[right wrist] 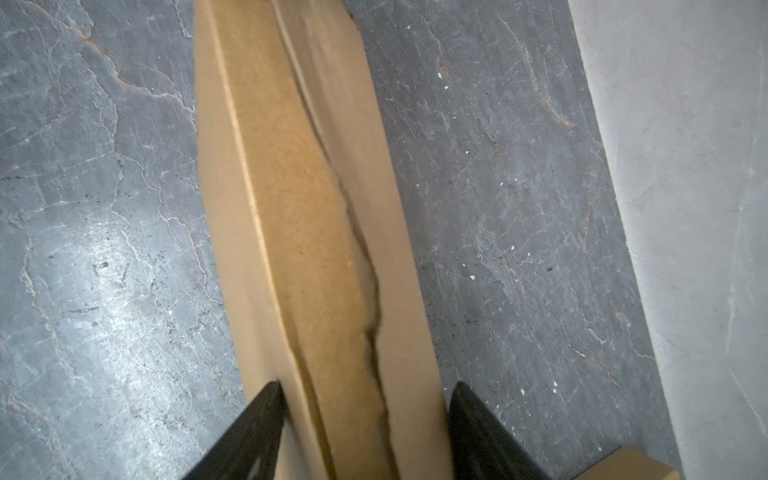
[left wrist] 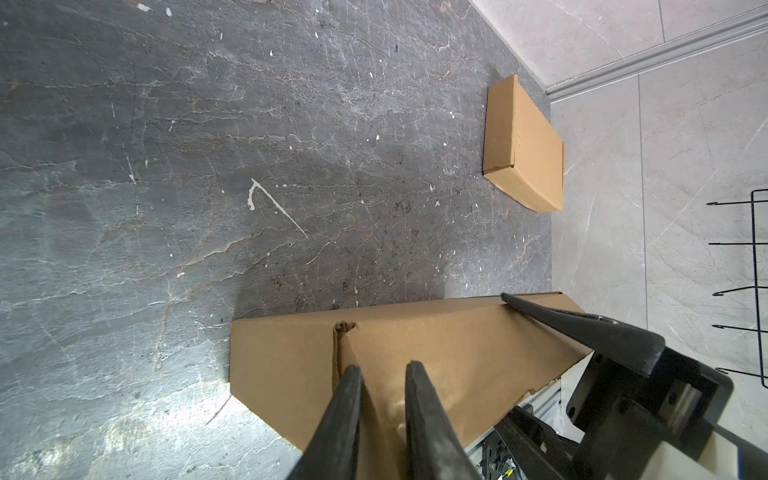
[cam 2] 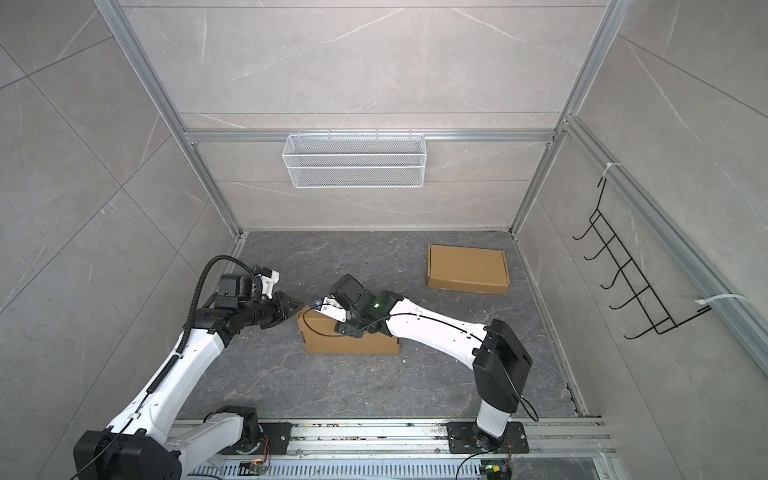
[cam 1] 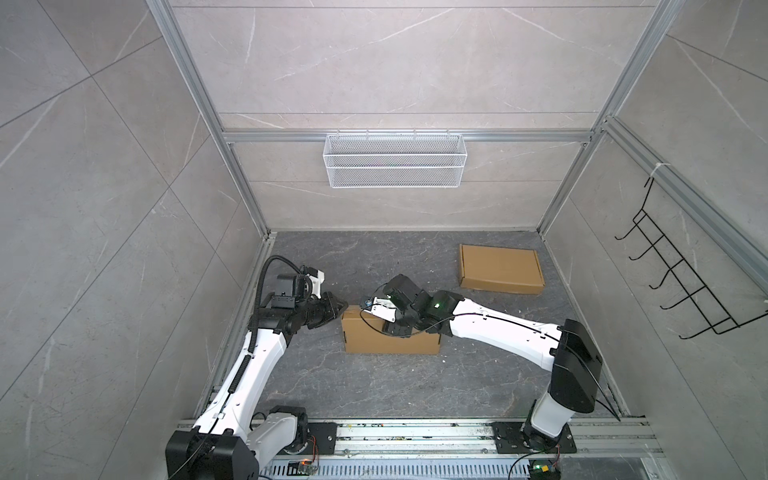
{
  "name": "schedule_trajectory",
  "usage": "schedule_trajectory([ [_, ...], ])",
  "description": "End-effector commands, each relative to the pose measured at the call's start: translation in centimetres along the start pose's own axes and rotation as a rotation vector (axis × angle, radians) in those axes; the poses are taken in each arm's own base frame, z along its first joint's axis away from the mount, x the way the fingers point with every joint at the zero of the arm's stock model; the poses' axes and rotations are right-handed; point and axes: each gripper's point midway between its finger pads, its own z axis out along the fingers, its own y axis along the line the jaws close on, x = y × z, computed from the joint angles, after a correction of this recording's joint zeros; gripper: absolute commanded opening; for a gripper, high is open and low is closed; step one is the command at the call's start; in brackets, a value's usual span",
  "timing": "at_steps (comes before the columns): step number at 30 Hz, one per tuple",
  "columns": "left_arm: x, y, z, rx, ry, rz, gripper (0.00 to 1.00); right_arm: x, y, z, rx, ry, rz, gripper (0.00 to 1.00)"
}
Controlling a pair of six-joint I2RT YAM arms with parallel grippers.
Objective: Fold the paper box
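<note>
- My left end effector is nearly closed, with only a slim gap left between its fingers. The tips meet the left end of the box, right by a flap seam. I cannot tell whether any cardboard is pinched.
- My right end effector stands wide and grips the box across its short width, with one of its fingers against each long side.
- In both top views the box sits on the dark desk, near the middle, between my two arms.
- A second box, folded shut, lies well apart, toward the back right corner.
</note>
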Motion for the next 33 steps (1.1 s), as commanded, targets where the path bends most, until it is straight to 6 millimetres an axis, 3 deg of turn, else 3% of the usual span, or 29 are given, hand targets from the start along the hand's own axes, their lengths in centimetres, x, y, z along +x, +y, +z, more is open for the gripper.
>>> schedule_trajectory([
  [1,2.1,2.2,0.2,-0.083,0.057,-0.042,0.22,2.9,0.3,1.7,0.036,0.091,0.03,0.64],
  [9,2.0,2.3,0.0,-0.099,0.06,-0.033,0.26,3.2,0.3,1.9,0.071,0.081,0.042,0.64],
  [17,-0.6,-0.3,-0.3,-0.027,0.016,-0.006,0.5,3.6,0.5,2.3,0.08,0.079,0.04,0.63],
  [21,-1.4,-1.2,0.4,0.032,0.014,-0.015,0.56,3.8,0.8,2.6,0.079,0.086,0.042,0.63],
  [26,-1.1,-0.7,1.4,0.043,0.04,-0.022,0.56,3.9,0.7,2.6,0.085,0.087,0.042,0.63],
  [33,1.4,1.8,1.5,-0.043,0.075,-0.035,0.43,3.8,0.5,2.4,0.1,0.082,0.043,0.63],
])
